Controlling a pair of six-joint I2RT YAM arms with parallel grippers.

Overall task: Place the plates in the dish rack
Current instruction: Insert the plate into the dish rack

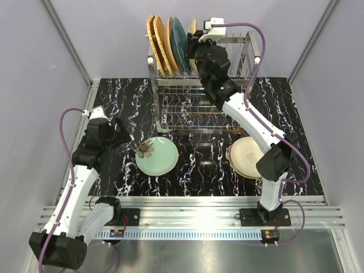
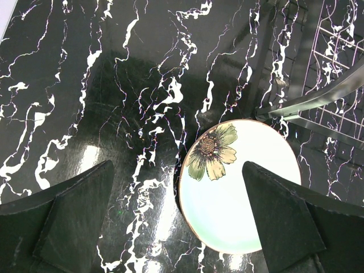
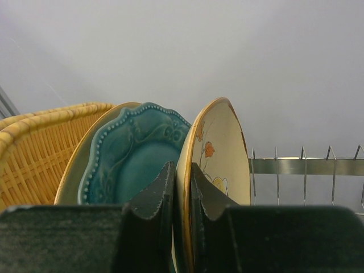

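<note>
The cream printed plate [image 3: 219, 153], upright in the dish rack [image 3: 307, 166] beside the teal plate [image 3: 133, 153], is pinched by the right end effector [image 3: 181, 170]; the left end effector [image 2: 177, 168] is spread above the bare table, left of the pale green plate [image 2: 239, 199].

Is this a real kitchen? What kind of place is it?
Probably a robot test booth, not a kitchen: plain walls box in a marbled table, a left arm and right arm are bolted to a metal rail, and a dish rack holds plates.
</note>
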